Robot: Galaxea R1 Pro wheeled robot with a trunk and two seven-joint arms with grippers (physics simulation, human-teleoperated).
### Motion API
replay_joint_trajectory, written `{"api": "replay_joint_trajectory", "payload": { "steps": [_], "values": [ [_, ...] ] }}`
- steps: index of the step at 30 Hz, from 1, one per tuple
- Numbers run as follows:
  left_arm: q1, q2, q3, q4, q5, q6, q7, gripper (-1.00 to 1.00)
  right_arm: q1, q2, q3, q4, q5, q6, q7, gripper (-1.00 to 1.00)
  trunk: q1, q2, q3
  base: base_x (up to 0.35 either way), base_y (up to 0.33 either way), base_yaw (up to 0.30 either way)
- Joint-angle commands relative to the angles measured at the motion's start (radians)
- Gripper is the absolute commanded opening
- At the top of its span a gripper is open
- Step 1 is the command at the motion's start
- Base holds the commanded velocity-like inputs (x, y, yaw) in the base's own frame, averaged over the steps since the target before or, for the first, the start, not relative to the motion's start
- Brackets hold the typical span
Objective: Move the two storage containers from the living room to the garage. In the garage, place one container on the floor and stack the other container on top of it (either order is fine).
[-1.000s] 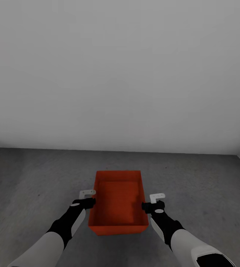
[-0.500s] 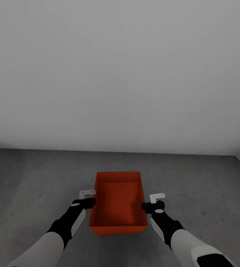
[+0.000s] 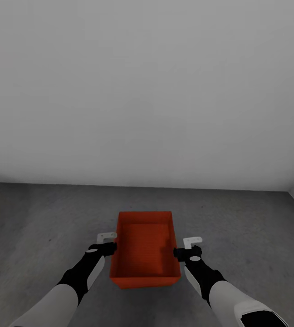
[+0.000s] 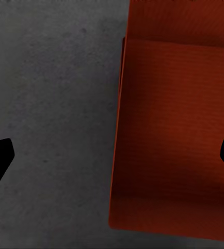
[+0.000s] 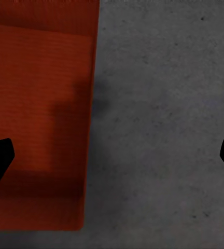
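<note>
head view, change: almost nothing differs from the earlier pictures; the storage container [image 3: 145, 254] sits a touch lower in the view, both arms in the same pose, so i judge the lowering to be at or near its end.
head view, place: the container is at about 6 o'clock, on top of the other container in the garage, a bare white-grey wall [image 3: 147, 91] behind it at 12 o'clock.
head view, pincers: left pincer [image 3: 107, 242] at the container's 9 o'clock wall, right pincer [image 3: 187, 246] at its 3 o'clock wall.
left wrist view: left pincer [image 4: 112, 155] has its tips wide apart, straddling the container's [image 4: 174, 135] wall, not clamped.
right wrist view: right pincer [image 5: 112, 155] likewise spread over the container's [image 5: 39, 119] wall and the concrete.
container look: plain red-orange, open-topped, straight walls, empty.
task meaning: one container placed; i judge the second is now stacked on it.
</note>
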Motion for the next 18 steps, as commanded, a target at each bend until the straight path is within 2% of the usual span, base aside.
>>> {"api": "replay_joint_trajectory", "payload": {
  "steps": [1, 15, 18],
  "values": [
    [-0.001, 0.001, -0.008, -0.002, 0.011, 0.005, 0.009, 1.0, -0.001, 0.0, 0.005, 0.0, 0.005, 0.002, -0.006, 1.0, -0.004, 0.007, 0.002, 0.0, 0.0, 0.0],
    [-0.001, 0.001, -0.008, -0.002, 0.011, 0.005, 0.009, 1.0, -0.001, 0.0, 0.005, 0.0, 0.004, 0.002, -0.006, 1.0, -0.058, 0.105, 0.046, 0.0, 0.0, 0.0],
    [-0.001, 0.001, -0.008, -0.002, 0.011, 0.005, 0.009, 1.0, -0.001, 0.0, 0.005, 0.0, 0.005, 0.002, -0.006, 1.0, -0.058, 0.105, 0.046, 0.0, 0.0, 0.0]
  ]
}}
